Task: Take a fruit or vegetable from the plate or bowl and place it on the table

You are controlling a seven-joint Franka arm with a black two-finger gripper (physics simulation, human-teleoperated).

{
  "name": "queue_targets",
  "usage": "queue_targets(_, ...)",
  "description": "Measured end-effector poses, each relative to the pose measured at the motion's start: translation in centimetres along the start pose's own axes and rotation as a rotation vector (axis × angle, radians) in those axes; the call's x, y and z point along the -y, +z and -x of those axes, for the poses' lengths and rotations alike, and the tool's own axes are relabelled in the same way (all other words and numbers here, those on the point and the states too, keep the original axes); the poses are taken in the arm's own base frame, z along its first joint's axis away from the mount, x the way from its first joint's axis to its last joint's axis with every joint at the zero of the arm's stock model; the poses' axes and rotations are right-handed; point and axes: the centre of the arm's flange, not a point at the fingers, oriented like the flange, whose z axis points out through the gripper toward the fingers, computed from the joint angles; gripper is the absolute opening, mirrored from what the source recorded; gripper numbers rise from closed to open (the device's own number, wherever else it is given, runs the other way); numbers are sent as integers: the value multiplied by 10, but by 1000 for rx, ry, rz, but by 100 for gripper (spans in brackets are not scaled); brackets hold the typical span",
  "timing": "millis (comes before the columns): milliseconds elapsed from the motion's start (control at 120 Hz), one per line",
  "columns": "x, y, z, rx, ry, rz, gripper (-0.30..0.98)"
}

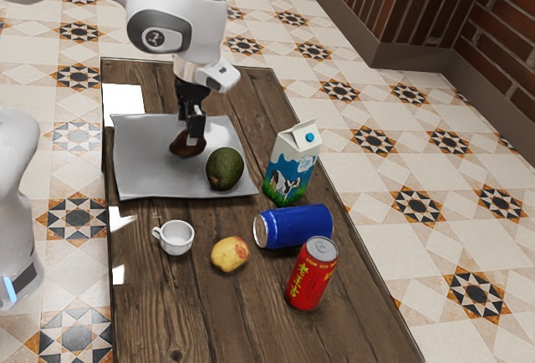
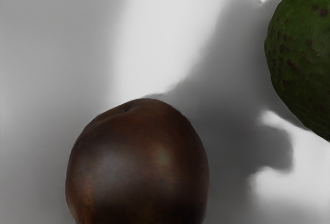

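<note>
One black pincer [image 1: 191,133], at the end of a white and grey robot arm [image 1: 171,24], points down over a smooth, round, dark brown fruit [image 1: 180,147]. I cannot tell if the pincer is open or closed, or if it has a grip on this fruit. The brown fruit is at the square grey plate [image 1: 142,162] with wavy edges, and the wrist view shows it close under the hand. On the same plate, near the exterior view's right edge of it, lies a dark green, bumpy avocado [image 1: 225,169], apart from the brown fruit.

To the exterior view's right of the avocado, a white and blue milk carton [image 1: 292,162] with a cow picture stands upright on the brown wooden table [image 1: 167,321]. Nearer, a blue metal can [image 1: 298,226] lies on its side, and just beside it, nearer still, a red metal can [image 1: 309,281] with yellow writing stands upright. To the exterior view's left of these cans is a roundish yellow fruit or vegetable [image 1: 230,254] with reddish marks; further left is a small white cup [image 1: 177,237], its handle toward the left. Around the table is a floor [image 1: 435,154] of patterned tiles, and at the far right a red-brown brick wall [image 1: 506,24].
</note>
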Motion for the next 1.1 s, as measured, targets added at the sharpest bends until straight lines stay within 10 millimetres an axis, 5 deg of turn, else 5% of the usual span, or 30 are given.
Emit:
queue_targets(333, 1, 0, -15, -91, 23, -36, 67)
queue_targets(733, 8, 32, -44, -145, 23, 21, 67)
queue_targets(1100, 13, 41, -40, -90, 12, 32, 67)
